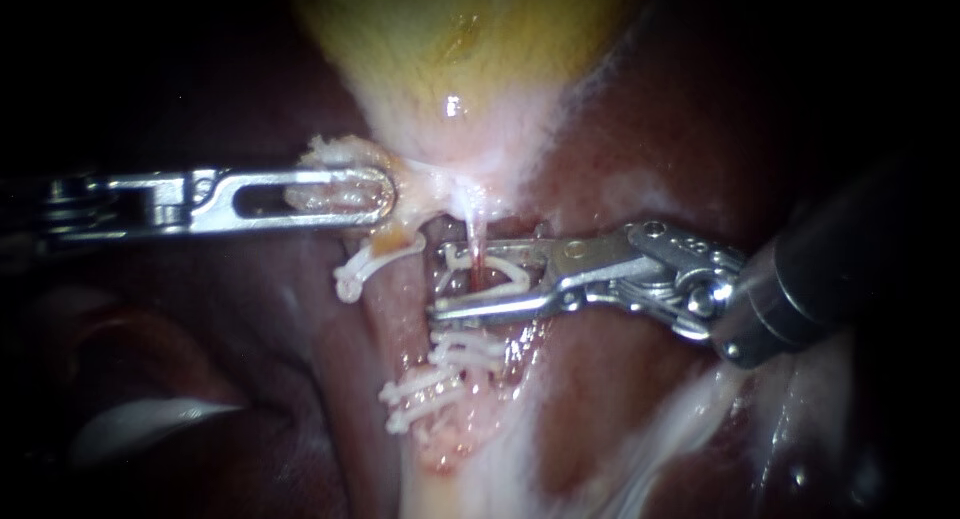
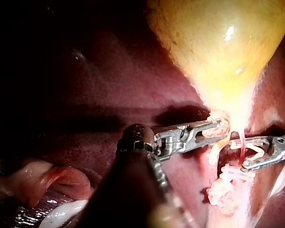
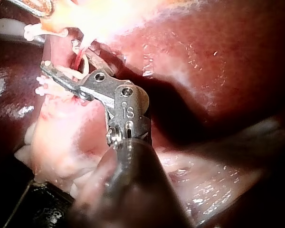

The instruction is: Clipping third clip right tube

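Your right instrument (image 1: 445, 279) comes in from the right, jaws wide apart but both holding an open white clip (image 1: 500, 277). The right tube (image 1: 474, 229) sits at the jaw tips, running far-to-near from the gallbladder (image 1: 450, 39), crosswise to the jaws; how deep it's seated is unclear. Placed clips (image 1: 455, 354) lie just nearer. Your left instrument (image 1: 388, 194) pinches the gallbladder at its neck, off left. The right instrument is nearer the tube.

The right instrument (image 3: 66, 57) holds a white clip (image 3: 72, 73) in its spread jaws, astride the thin red tube (image 3: 79, 56). Other clips (image 3: 43, 88) sit just beside that tube.
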`<action>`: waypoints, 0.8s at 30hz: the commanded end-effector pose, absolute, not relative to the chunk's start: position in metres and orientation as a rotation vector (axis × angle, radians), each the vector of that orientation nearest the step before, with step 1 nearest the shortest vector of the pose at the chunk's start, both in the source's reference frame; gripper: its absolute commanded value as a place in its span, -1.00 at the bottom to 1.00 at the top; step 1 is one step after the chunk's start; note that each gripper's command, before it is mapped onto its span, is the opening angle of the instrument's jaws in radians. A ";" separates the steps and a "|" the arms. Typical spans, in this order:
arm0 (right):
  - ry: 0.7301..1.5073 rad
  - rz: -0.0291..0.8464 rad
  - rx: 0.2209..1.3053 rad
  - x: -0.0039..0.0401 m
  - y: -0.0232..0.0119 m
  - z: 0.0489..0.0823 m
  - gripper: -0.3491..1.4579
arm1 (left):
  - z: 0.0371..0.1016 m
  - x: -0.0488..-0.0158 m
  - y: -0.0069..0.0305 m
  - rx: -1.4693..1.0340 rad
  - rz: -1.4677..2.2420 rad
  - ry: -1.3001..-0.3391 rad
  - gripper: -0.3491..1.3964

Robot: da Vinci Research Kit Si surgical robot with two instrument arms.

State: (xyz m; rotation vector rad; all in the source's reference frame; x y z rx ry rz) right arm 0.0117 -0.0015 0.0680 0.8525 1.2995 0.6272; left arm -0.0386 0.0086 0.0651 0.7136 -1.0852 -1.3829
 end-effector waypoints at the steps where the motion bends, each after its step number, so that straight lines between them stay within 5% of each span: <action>1: 1.304 0.625 0.861 0.0117 -0.0014 0.0678 -0.12 | 0.0652 -0.0386 0.0086 0.714 -1.382 -1.086 -1.00; 12: 1.398 0.642 0.914 0.0116 -0.0002 0.0652 -0.12 | 0.0653 -0.0386 0.0086 0.714 -1.382 -1.086 -1.00; 24: 1.393 0.673 0.921 0.0115 0.0002 0.0651 -0.24 | 0.0653 -0.0386 0.0085 0.713 -1.382 -1.086 -1.00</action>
